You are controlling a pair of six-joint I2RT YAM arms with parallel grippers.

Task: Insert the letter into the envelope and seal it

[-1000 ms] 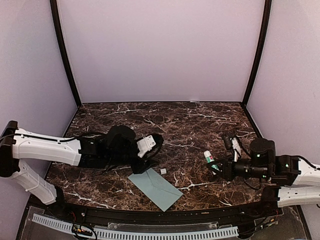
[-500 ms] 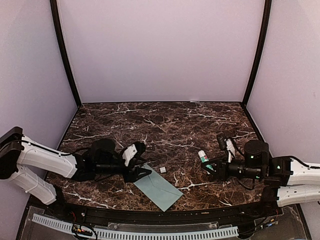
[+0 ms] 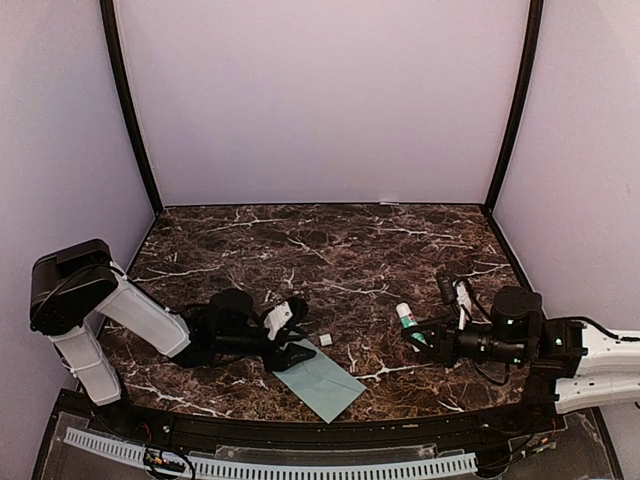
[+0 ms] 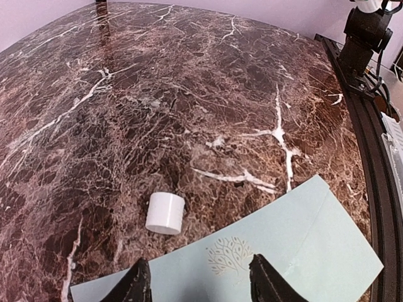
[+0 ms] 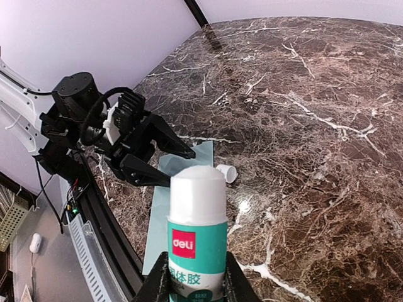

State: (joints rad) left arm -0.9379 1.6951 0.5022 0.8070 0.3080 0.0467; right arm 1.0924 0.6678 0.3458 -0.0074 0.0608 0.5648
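On lilac-walled marble [image 3: 380,250], left claw [image 3: 298,346] spread over envelope [image 3: 325,385]; right claw [image 5: 196,280] clamps glue stick [image 5: 198,220].

One envelope [image 3: 320,381], one glue stick [image 5: 198,234], one small white cap [image 4: 165,213].

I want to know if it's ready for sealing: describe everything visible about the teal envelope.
The envelope is pale teal-green paper, rectangular, lying flat and skewed on the marble table near its front edge. A diagonal fold line crosses it, and a faint tree emblem is printed near one end. The left gripper, open, straddles that end; whether its fingers touch the paper I cannot tell. A small white cap lies just beyond it, apart. Whether the flap is stuck down is not visible.
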